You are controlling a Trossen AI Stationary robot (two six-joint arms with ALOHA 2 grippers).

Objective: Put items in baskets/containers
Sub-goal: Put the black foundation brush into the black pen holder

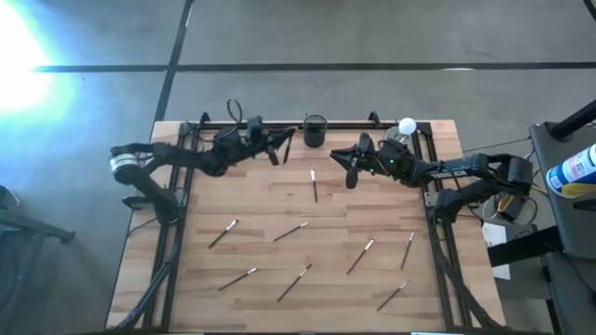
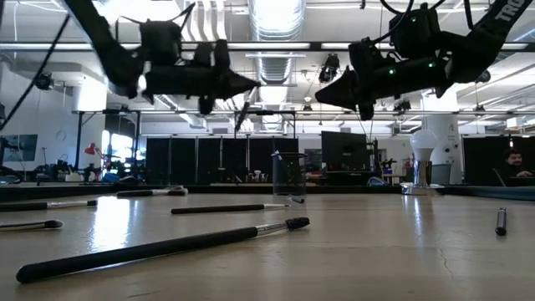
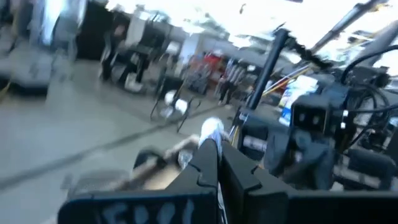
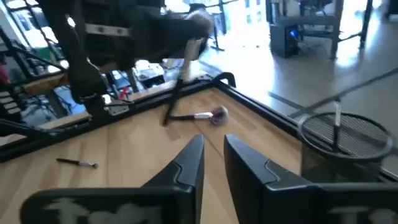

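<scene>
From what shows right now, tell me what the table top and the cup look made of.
The table top looks like pale wood: parallel plank seams and grain, matte finish. The black cup looks like metal wire mesh: its wall shows a fine see-through grid under a solid rim, though coated plastic mesh can't be excluded.

A pale wooden tabletop (image 1: 326, 279) of narrow planks stands on a grey concrete floor (image 1: 372, 37) crossed by dark seams. At the tabletop's far right corner sits a small shiny stand with a white ball (image 1: 407, 125) on it. Off the right edge, a blue and white bottle (image 1: 570, 169) lies on a dark stand. The low view shows a room with ceiling lights (image 2: 276, 17) and dark monitors (image 2: 343, 150).
</scene>
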